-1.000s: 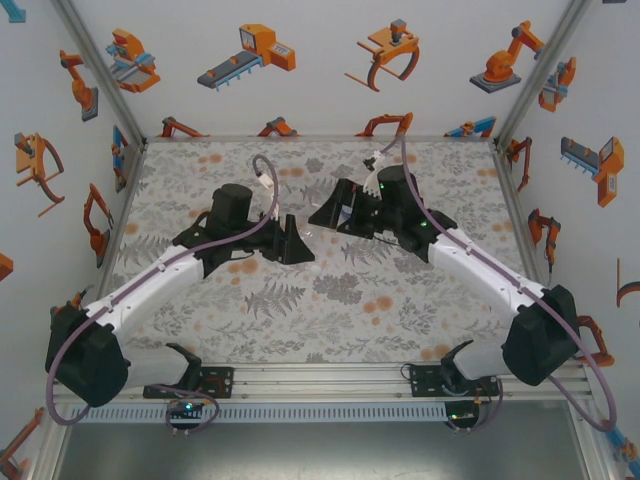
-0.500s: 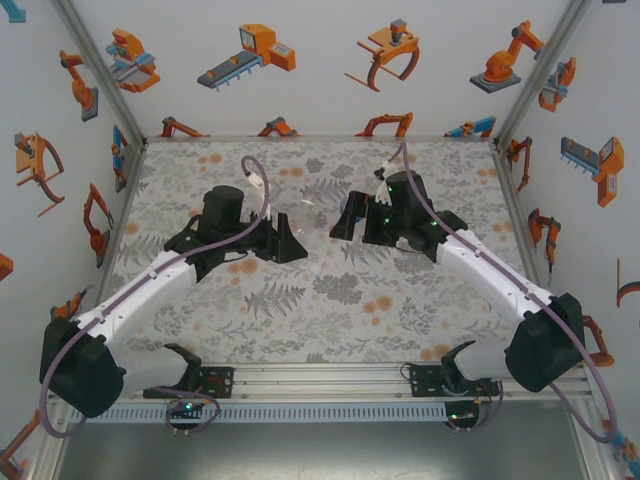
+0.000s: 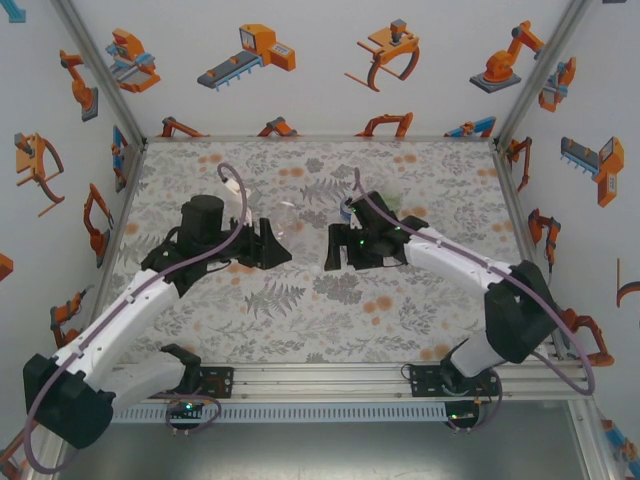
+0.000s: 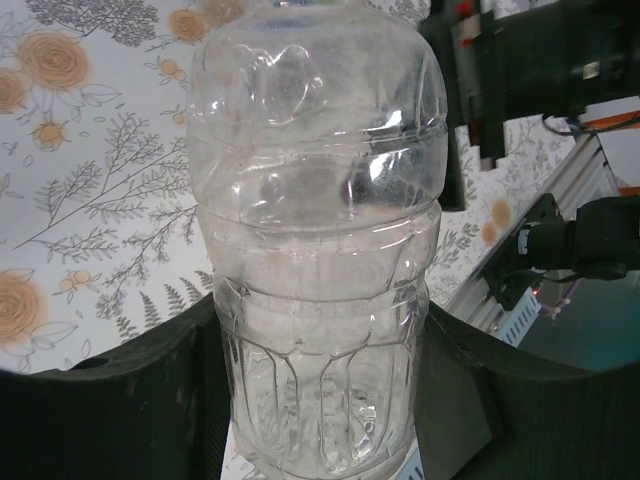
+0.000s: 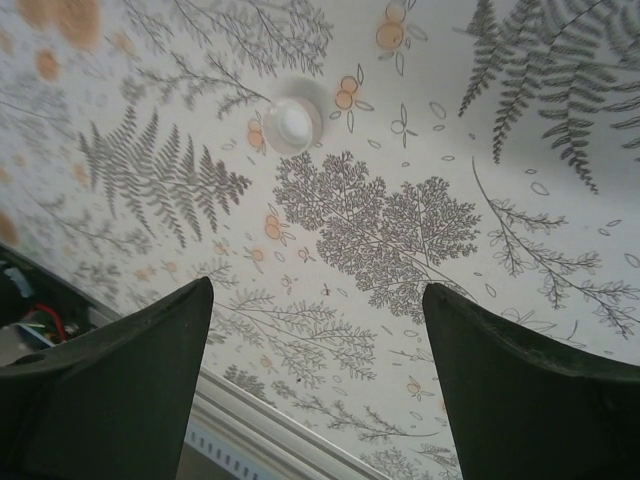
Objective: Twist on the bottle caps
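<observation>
You have one bottle cap point(image 5: 292, 124) in sight, small, round and white. It lies on the table point(image 5: 520, 180), ahead of your right gripper point(image 5: 318, 295), whose jaws stand apart with nothing between them. You also have one clear bottle point(image 4: 315, 200), clamped in your left gripper point(image 4: 320, 310) with a finger pressed against each side.
</observation>
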{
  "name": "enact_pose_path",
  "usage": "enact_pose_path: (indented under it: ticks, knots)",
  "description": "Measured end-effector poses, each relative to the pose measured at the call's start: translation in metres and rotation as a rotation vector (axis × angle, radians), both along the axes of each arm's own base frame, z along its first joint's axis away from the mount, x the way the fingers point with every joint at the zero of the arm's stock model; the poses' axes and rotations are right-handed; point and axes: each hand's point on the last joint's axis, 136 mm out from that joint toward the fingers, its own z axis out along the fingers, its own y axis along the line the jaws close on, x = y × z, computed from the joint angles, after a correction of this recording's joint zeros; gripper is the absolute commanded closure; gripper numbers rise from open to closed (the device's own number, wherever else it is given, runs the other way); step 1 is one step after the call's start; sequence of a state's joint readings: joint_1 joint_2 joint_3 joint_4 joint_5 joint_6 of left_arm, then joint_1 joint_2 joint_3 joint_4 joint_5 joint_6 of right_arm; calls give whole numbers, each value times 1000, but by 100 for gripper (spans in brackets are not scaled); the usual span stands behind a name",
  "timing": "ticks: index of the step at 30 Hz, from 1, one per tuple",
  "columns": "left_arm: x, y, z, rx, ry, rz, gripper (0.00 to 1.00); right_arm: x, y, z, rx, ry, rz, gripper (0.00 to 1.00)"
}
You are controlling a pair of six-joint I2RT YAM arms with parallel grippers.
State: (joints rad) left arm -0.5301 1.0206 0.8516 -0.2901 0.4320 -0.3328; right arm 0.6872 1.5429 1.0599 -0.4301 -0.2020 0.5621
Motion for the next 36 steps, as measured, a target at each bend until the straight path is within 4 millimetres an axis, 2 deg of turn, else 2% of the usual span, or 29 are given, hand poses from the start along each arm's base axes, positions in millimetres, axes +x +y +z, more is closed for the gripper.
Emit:
enact_pose_path:
  ticks: [4,6,10,16,22,28,36]
  knots:
    - [-9,12,1,19,-17,23,97,-4,17,-17,-65,9,51,28]
    - [-14,17,0,29,-19,35,97,-3,24,-22,-85,6,67,33]
    - [-24,28,1,41,-28,56,97,5,39,-29,-113,-4,80,40]
    - [-33,37,3,44,-43,76,97,16,56,-45,-160,-1,87,44]
    - [-39,42,0,45,-41,85,97,24,72,-56,-201,4,106,42]
    - [-42,44,-6,54,-22,87,97,26,77,-63,-253,12,111,48]
    - [-44,45,-7,56,-18,87,97,27,69,-73,-314,20,100,55]
